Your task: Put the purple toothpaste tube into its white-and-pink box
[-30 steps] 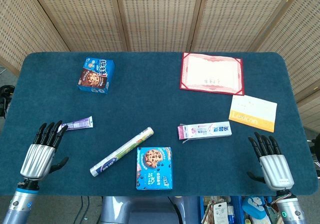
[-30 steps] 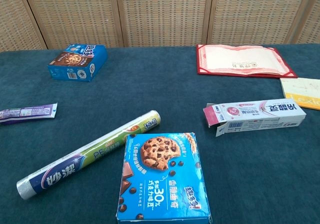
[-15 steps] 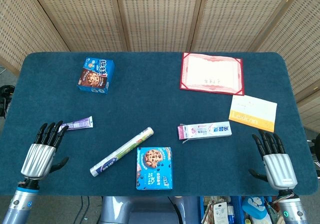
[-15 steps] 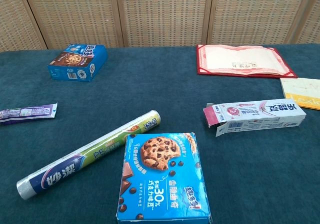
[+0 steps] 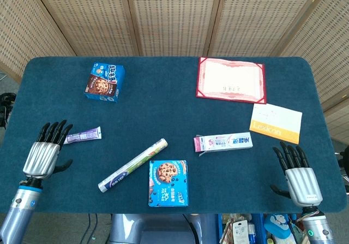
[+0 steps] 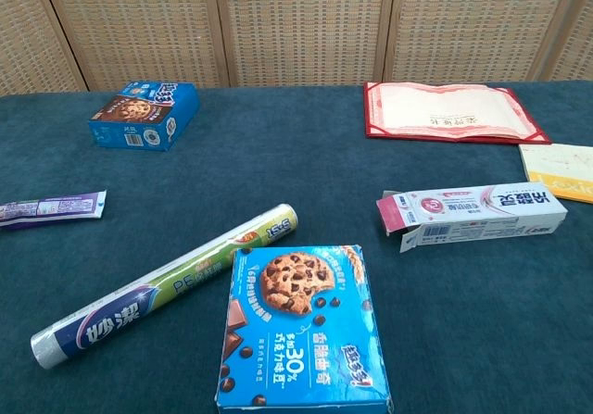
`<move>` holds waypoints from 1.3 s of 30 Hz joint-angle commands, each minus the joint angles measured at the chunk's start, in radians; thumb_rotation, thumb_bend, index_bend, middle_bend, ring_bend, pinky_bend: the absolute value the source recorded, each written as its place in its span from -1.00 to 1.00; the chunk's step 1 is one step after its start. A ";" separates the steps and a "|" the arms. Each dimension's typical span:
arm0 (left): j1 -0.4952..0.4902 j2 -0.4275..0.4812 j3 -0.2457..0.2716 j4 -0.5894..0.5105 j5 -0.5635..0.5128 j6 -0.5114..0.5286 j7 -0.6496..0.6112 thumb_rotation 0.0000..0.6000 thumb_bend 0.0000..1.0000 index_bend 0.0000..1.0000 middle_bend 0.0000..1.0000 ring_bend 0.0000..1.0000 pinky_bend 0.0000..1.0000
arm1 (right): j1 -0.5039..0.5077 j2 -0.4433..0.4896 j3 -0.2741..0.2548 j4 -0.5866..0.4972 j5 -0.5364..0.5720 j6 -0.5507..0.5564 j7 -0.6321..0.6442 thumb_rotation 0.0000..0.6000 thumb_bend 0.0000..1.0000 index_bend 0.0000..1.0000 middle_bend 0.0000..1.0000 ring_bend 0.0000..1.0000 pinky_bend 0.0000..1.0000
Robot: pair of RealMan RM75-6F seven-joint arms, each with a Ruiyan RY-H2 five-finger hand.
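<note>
The purple toothpaste tube (image 5: pixel 83 135) lies flat on the blue cloth at the left, also seen at the chest view's left edge as the tube (image 6: pixel 51 208). Its white-and-pink box (image 5: pixel 224 142) lies right of centre with its left flap open; the chest view shows the box (image 6: pixel 473 213) too. My left hand (image 5: pixel 42 153) hovers open just left of the tube, fingers spread, holding nothing. My right hand (image 5: pixel 298 177) is open near the table's front right corner, well right of the box. Neither hand shows in the chest view.
A foil roll (image 5: pixel 132 165) and a blue cookie box (image 5: pixel 168 183) lie between tube and box. Another cookie box (image 5: pixel 103 82) sits at back left. A red certificate (image 5: pixel 231 80) and a yellow-white card (image 5: pixel 276 122) lie at the right.
My left hand has shifted slightly forward at the tube's cap end. My right hand has stayed nearly still. Objects stayed put.
</note>
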 commanded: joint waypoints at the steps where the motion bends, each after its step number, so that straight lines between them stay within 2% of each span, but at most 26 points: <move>1: -0.079 0.016 -0.063 0.027 -0.144 -0.114 0.046 1.00 -0.53 -1.00 -1.00 -1.00 -1.00 | 0.001 -0.001 -0.001 0.000 -0.002 -0.001 -0.001 1.00 -0.87 -1.00 -1.00 -1.00 -1.00; 5: -0.124 0.004 -0.087 0.071 -0.244 -0.171 0.088 1.00 -0.53 -0.99 -1.00 -1.00 -0.92 | 0.001 -0.001 0.000 0.000 0.003 -0.005 -0.001 1.00 -0.87 -1.00 -1.00 -1.00 -1.00; 9: -0.169 -0.016 -0.103 0.129 -0.334 -0.224 0.118 1.00 -0.53 -0.87 -0.99 -1.00 -0.78 | 0.003 -0.002 0.001 0.000 0.007 -0.009 -0.001 1.00 -0.87 -1.00 -1.00 -1.00 -1.00; 17: -0.246 -0.098 -0.093 0.270 -0.481 -0.304 0.172 1.00 -0.53 -0.71 -0.90 -0.92 -0.69 | 0.003 -0.003 0.003 0.004 0.013 -0.012 0.002 1.00 -0.87 -1.00 -1.00 -1.00 -1.00; 25: -0.289 -0.169 -0.062 0.361 -0.543 -0.342 0.192 1.00 -0.52 -0.60 -0.80 -0.84 -0.62 | 0.003 -0.001 0.006 0.008 0.017 -0.010 0.011 1.00 -0.87 -1.00 -1.00 -1.00 -1.00; 39: -0.318 -0.214 -0.033 0.422 -0.566 -0.345 0.192 1.00 -0.52 -0.38 -0.62 -0.69 -0.52 | 0.003 0.001 0.007 0.010 0.017 -0.009 0.015 1.00 -0.87 -1.00 -1.00 -1.00 -1.00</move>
